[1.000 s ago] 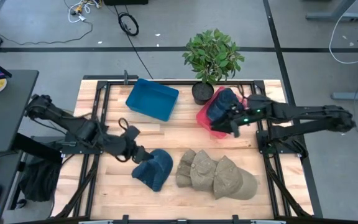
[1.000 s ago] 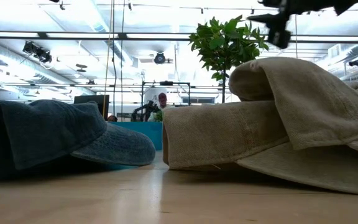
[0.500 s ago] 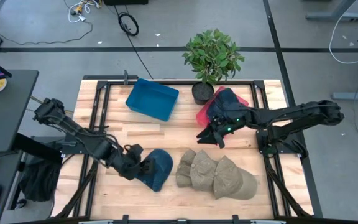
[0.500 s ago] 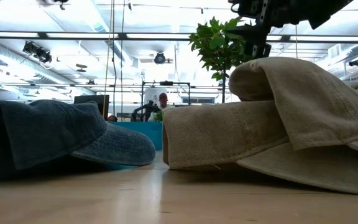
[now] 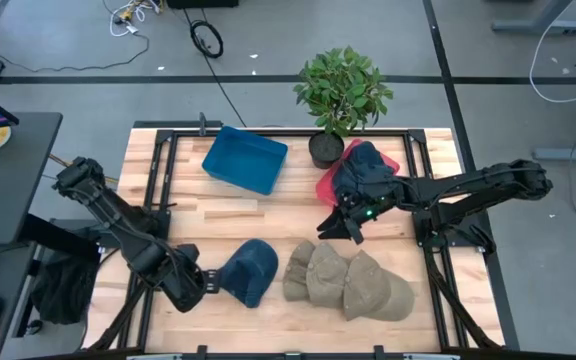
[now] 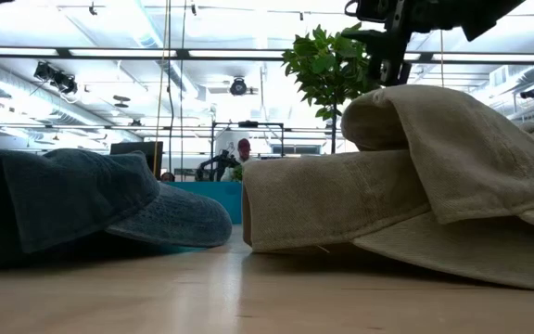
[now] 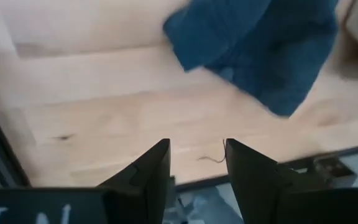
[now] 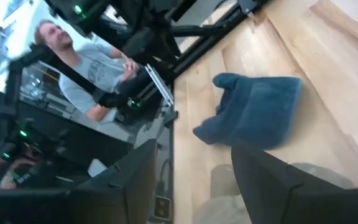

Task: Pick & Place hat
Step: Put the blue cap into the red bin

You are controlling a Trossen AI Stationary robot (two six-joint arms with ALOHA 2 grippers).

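Two arms are over the wooden table [image 5: 268, 215]. On the near side lies a blue hat [image 5: 248, 270], flat on the wood, with a heap of tan hats [image 5: 353, 283] just beside it toward the right arm's side. From table height the blue hat [image 6: 82, 206] and the tan hats [image 6: 406, 176] sit close together, low on the boards.

Left gripper [image 5: 204, 283] sits at the near left part of the table, just beside the blue hat's edge. Its wrist camera shows two dark fingers [image 7: 154, 177] standing apart over bare wood with nothing between them, and the blue hat [image 7: 260, 50] lying ahead of them, not touched.

Right gripper [image 5: 336, 227] hangs above the middle of the table, between the tan heap and a red bin [image 5: 330, 187] at the far right, where another dark blue hat [image 5: 360, 168] is piled. Its fingers [image 8: 135, 180] stand apart and hold nothing. In that wrist view the blue hat [image 8: 253, 109] lies on the wood farther off, and a person [image 8: 89, 68] in a grey shirt sits beyond the table edge.

At the far side stand a blue tray [image 5: 245, 159] and a potted plant [image 5: 343, 95], the plant just beside the red bin.
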